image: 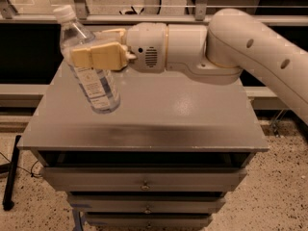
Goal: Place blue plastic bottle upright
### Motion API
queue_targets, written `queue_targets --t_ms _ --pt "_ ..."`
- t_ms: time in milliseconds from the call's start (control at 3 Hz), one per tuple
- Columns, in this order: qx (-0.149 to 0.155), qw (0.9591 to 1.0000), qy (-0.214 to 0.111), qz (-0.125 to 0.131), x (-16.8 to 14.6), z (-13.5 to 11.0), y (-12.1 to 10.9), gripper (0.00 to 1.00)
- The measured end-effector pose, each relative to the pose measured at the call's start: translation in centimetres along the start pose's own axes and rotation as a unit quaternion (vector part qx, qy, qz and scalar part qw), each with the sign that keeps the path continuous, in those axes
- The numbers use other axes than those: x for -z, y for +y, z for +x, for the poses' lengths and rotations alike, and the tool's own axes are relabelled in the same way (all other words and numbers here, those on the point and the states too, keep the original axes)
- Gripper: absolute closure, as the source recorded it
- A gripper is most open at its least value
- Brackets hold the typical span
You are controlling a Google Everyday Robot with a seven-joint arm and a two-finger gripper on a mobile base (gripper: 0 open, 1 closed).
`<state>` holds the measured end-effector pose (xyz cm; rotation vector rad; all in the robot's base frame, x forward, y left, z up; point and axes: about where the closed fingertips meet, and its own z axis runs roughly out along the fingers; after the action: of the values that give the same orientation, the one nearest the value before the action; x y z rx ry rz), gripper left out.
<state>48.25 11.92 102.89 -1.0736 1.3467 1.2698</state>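
The blue plastic bottle (94,83) is clear, with a white cap at the top and a pale printed label. It is nearly upright, leaning slightly left at the cap, over the left part of the grey cabinet top (183,119). My gripper (79,49) reaches in from the right and is shut on the bottle's upper body, its tan fingers (96,56) across the front of it. The bottle's base is at or just above the surface; I cannot tell if it touches.
The cabinet has drawers (144,179) below its front edge. A metal rail and glass partition (144,6) run behind the cabinet. Speckled floor lies on both sides, with a dark stand foot (10,177) at the left.
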Motion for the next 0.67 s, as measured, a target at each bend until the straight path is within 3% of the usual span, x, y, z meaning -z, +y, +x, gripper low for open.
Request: queue_targets --t_ms 667 --pt "0.023 0.9995 -0.019 -0.013 -1.03 -0.66 1.15 1.00"
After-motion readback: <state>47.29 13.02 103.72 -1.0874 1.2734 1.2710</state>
